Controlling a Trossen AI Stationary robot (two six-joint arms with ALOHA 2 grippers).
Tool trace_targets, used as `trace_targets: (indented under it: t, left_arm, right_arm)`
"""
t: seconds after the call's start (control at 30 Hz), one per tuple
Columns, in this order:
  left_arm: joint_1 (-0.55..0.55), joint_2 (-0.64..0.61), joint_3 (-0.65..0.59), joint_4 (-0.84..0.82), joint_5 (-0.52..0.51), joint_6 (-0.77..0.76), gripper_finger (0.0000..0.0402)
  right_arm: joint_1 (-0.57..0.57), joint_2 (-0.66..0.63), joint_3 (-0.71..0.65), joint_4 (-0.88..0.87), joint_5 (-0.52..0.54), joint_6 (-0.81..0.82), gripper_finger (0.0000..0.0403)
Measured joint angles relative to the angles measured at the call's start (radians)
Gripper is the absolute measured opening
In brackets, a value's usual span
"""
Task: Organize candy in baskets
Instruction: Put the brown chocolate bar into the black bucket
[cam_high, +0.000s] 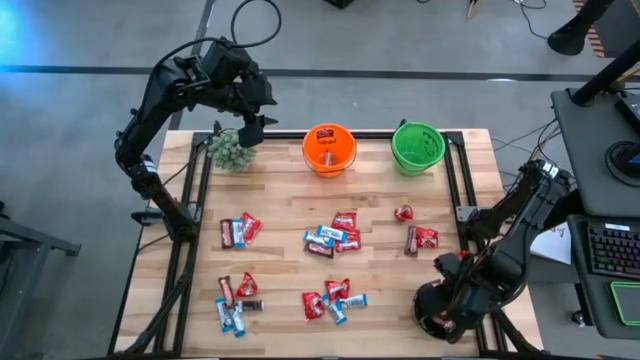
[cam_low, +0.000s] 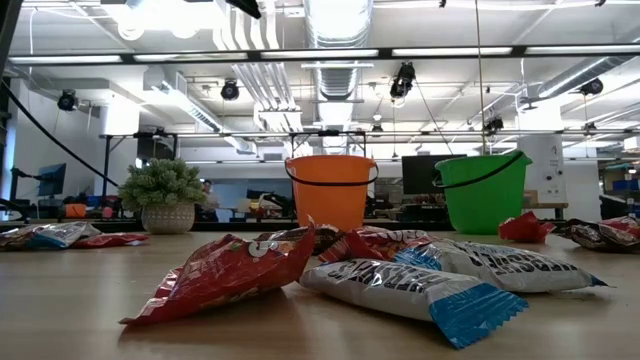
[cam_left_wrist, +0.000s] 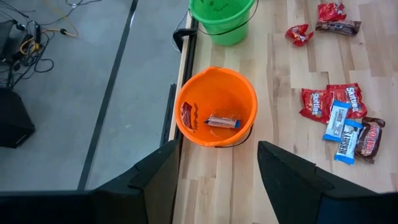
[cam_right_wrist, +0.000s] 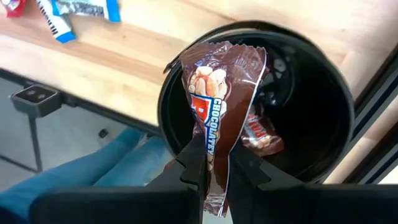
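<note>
At the table's near right corner, the right gripper (cam_right_wrist: 211, 168) is seen pinched on a dark brown wrapped candy bar (cam_right_wrist: 217, 106), which is held directly above the round black bowl (cam_high: 432, 305). The bar's long axis runs straight out from the fingertips, its free end pointing over the bowl's mouth. One further brown-wrapped candy (cam_right_wrist: 260, 134) is visible inside the bowl.

On the light wooden table (cam_high: 280, 200), loose candies are scattered in clusters: a near-left group (cam_high: 236, 300), a near-centre group (cam_high: 332, 298), a mid-left group (cam_high: 240, 231), a central group (cam_high: 333, 236), and a few pieces at mid-right (cam_high: 418, 238). Red, blue-and-white and brown wrappers are mixed; an exact count cannot be told.

Along the far edge, three things are lined up: a fuzzy grey-green potted plant (cam_high: 232, 150), a bright orange pail (cam_high: 329, 148) and a bright green pail (cam_high: 417, 146). Two candies are seen in the orange pail: a red one (cam_left_wrist: 186, 115) against the wall and a bar (cam_left_wrist: 222, 121) lying flat.

The left gripper (cam_left_wrist: 217, 180) is held with its fingers spread and empty, above the far edge between plant and orange pail.
</note>
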Motion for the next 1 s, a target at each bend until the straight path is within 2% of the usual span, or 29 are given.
trace_targets:
  t: [0.8,1.0]
  left_arm:
    - [0.0,-0.01,0.0,0.0,-0.002,0.002,0.0201]
    - [0.0,-0.01,0.0,0.0,-0.001,0.001,0.0201]
  right_arm:
    - [0.008,0.002,-0.032,0.026,-0.046,0.037,0.0034]
    - [0.008,0.002,-0.034,0.029,-0.046,-0.033,0.0034]
